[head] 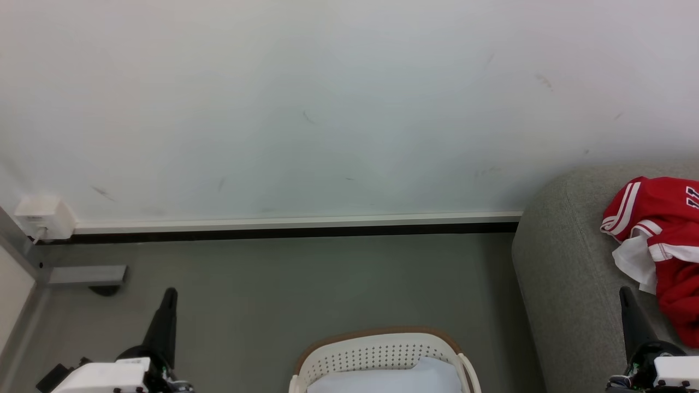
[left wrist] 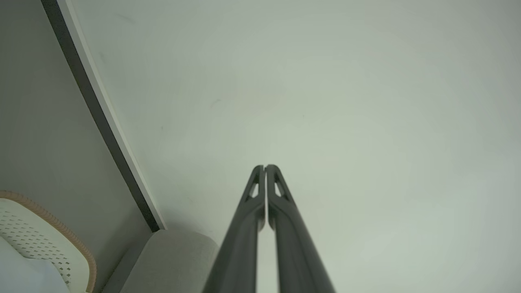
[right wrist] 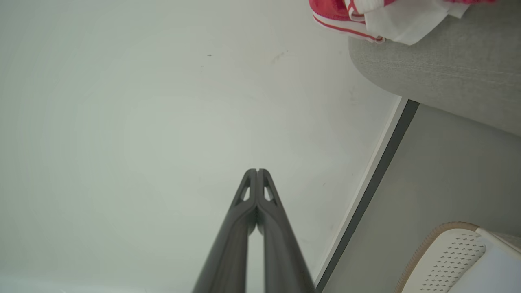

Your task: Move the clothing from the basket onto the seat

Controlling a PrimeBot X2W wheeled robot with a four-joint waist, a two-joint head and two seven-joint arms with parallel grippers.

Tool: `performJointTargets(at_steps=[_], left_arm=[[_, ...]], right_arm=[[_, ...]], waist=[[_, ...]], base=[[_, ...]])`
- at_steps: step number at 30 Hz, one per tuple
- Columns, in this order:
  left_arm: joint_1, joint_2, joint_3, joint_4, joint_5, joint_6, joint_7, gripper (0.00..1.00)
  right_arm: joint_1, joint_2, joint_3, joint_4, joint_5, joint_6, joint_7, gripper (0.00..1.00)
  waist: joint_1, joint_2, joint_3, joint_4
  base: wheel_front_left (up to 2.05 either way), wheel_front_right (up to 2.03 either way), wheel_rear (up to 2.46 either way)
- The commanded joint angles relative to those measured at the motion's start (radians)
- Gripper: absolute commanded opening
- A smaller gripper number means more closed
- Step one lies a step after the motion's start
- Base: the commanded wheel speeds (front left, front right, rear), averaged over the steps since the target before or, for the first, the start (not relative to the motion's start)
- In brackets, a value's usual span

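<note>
Red clothing (head: 663,240) with white stripes lies bunched on the grey seat (head: 568,273) at the right edge of the head view; its striped hem (right wrist: 350,18) also hangs over the seat (right wrist: 439,73) in the right wrist view. The white perforated basket (head: 377,355) with a tan rim stands on the floor at bottom centre, with pale cloth inside it. My left gripper (head: 170,292) is shut and empty, left of the basket. My right gripper (head: 624,292) is shut and empty, in front of the seat below the clothing. Both wrist views show fingertips pressed together (left wrist: 265,167) (right wrist: 257,170).
A pale wall with a white-and-black skirting (head: 295,225) runs across behind the grey floor (head: 306,289). A white wall box (head: 43,216) and a metal frame bar (head: 84,274) sit at the left. The basket rim (left wrist: 61,232) and a seat corner (left wrist: 175,256) show beside my left fingers.
</note>
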Motion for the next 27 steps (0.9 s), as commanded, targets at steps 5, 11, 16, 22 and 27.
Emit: performJointTargets(at_steps=[5, 11, 16, 22, 27], left_arm=[[-0.013, 0.006, 0.005, -0.008, -0.055, 0.001, 0.016, 0.0], [-0.014, 0.006, 0.006, -0.009, -0.071, 0.001, 0.02, 0.0], [-0.014, 0.006, 0.006, -0.009, -0.071, 0.001, 0.02, 0.0], [-0.014, 0.006, 0.006, -0.009, -0.071, 0.001, 0.02, 0.0], [-0.014, 0.006, 0.006, -0.009, -0.071, 0.001, 0.02, 0.0]], right_arm=[[-0.014, 0.0, -0.01, 0.0, 0.05, -0.002, 0.013, 0.0], [-0.014, 0.0, -0.01, 0.001, 0.061, -0.002, 0.016, 0.0], [-0.014, -0.001, -0.009, 0.0, 0.062, -0.002, 0.015, 0.0], [-0.014, -0.002, -0.008, 0.0, 0.064, -0.002, 0.013, 0.0], [-0.014, -0.004, -0.006, 0.0, 0.065, -0.002, 0.012, 0.0]], waist=[[0.0, -0.0001, 0.004, 0.001], [0.0, -0.0001, 0.006, 0.002], [0.0, -0.0001, 0.006, 0.002], [0.0, -0.0001, 0.006, 0.002], [0.0, -0.0001, 0.006, 0.002]], base=[[0.0, 0.0, 0.0], [0.0, 0.0, 0.0], [0.0, 0.0, 0.0], [0.0, 0.0, 0.0], [0.0, 0.0, 0.0]])
